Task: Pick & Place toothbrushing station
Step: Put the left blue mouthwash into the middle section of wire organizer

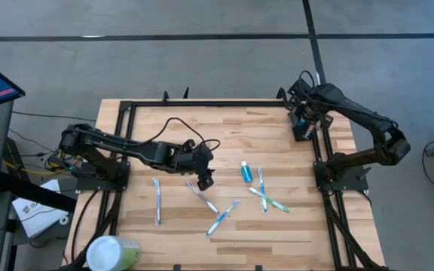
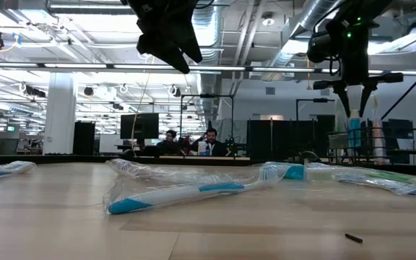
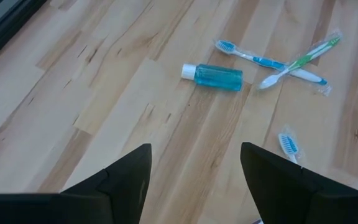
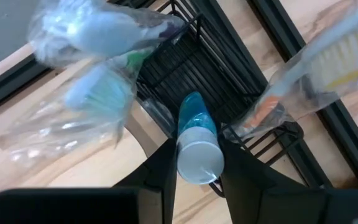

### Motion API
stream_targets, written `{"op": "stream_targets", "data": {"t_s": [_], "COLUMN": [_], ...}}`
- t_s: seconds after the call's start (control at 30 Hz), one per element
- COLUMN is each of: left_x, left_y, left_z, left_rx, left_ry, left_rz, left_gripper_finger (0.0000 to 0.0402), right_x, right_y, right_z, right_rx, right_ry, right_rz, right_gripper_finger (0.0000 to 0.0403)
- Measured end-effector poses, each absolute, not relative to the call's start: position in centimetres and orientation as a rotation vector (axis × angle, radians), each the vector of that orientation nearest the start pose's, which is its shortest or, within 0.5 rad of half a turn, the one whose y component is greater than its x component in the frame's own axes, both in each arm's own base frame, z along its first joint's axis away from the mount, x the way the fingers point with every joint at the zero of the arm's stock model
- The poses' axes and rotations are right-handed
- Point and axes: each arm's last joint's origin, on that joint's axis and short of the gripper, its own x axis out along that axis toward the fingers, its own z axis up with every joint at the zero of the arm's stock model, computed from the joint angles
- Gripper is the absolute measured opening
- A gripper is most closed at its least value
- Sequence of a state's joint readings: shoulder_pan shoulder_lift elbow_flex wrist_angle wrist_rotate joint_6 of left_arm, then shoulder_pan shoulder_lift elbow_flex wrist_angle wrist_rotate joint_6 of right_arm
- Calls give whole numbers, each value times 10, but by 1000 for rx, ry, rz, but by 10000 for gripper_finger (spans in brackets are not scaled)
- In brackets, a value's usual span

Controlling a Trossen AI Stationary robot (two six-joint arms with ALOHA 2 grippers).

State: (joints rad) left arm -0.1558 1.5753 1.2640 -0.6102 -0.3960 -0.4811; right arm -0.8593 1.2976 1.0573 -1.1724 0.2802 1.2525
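Gripping a small blue bottle (image 4: 197, 142) by its sides, white cap toward the wrist camera, right gripper (image 4: 194, 163) fingers narrowed around it. Hung directly over the toothbrushing station (image 4: 194, 74), a small black wire holder at the table's far right corner by the frame rail (image 1: 319, 143). Already crowded there with wrapped toothbrushes (image 4: 98, 37) leaning out on both sides of the bottle. Seen from above as a dark cluster, right gripper (image 1: 306, 120) and station (image 1: 302, 129) together at that corner.

Spread wide and empty, left gripper (image 3: 194, 180) fingers hovering above bare wood near the table's middle, nothing between them. Faced a second blue bottle (image 3: 213, 76) lying on its side, with two crossed wrapped toothbrushes (image 3: 284, 61) just beyond and another brush head (image 3: 289, 144) nearer. Further loose toothbrushes (image 1: 157, 199) scattered across the table (image 1: 202, 128), and a pale-green cup (image 1: 111, 253) at the near left edge.

Judged as a placing step, bottle not yet seated. Risk: bottle base catching on a wire edge or on crinkled wrapper, then tipping out on release. Also possible: descent nudging the leaning brushes and spilling them, or shoving the light holder along the table.
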Motion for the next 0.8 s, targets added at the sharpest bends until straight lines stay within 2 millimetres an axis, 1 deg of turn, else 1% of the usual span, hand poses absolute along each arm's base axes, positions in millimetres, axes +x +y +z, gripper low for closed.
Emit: {"op": "stream_targets", "data": {"t_s": [0.33, 0.8], "left_x": [328, 328], "left_y": [-38, -38], "left_z": [274, 274], "left_rx": [-193, -193], "left_ry": [810, 810], "left_rz": [432, 432], "left_gripper_finger": [240, 240], "right_x": [134, 133], "right_y": [-171, -171], "right_z": [263, 261], "right_rx": [1338, 1350], "right_ry": [621, 654], "right_rz": [-1781, -1802], "right_gripper_finger": [93, 93]}}
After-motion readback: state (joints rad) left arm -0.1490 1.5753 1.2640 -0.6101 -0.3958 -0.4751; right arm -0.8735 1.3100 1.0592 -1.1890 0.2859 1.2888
